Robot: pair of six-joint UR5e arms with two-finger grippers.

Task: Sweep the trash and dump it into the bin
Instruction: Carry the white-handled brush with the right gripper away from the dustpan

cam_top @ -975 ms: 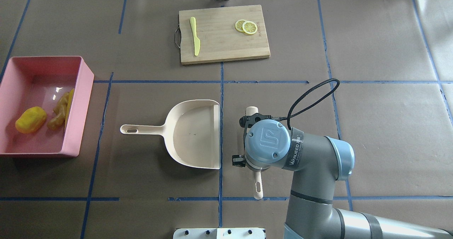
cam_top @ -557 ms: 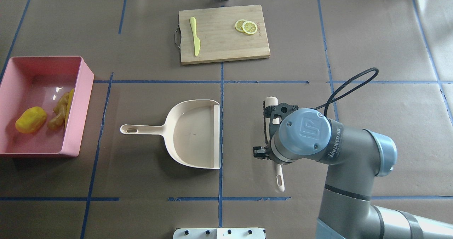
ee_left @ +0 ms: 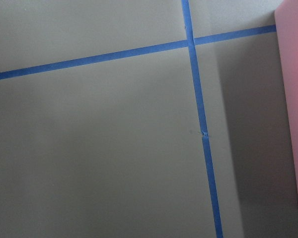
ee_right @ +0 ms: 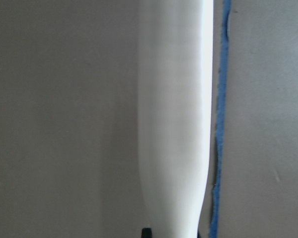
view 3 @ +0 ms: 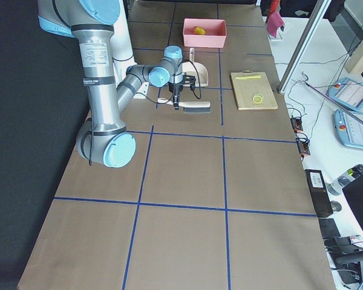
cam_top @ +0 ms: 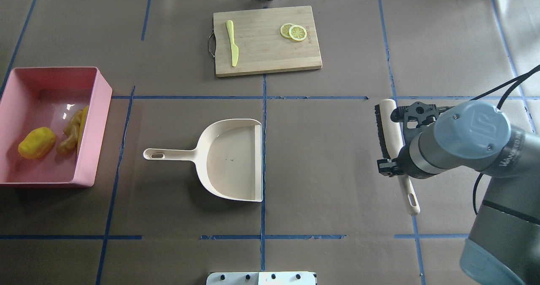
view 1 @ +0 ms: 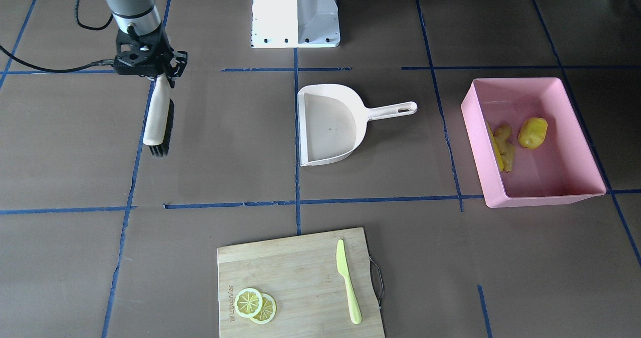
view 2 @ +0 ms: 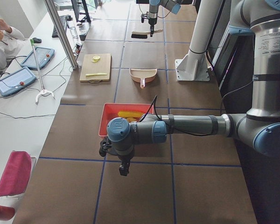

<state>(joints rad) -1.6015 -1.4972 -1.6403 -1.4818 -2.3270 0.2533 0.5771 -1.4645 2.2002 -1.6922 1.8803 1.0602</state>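
Three bits of trash (cam_top: 37, 142) lie inside the one bin (cam_top: 96, 120): one corn cob (cam_top: 83, 124), one round fruit (view 1: 532, 132), one ginger root (cam_top: 69, 135). One empty dustpan (cam_top: 230, 160) sits beside the bin. Far from the bin, the right hand (view 1: 159, 76) is clamped on one brush (cam_top: 389, 126). The left hand (view 2: 123, 166) is near the bin; fingers apart or together, I cannot tell. The job looks done

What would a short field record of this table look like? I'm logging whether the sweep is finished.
trash: yellow fruit, ginger root and corn cob, all inside the bin
dustpan: empty, mid-table
brush: held by the right gripper, fingers shut on its handle, far from the dustpan
left gripper: near the bin, open or shut unclear
cutting board: knife and lemon slices on it
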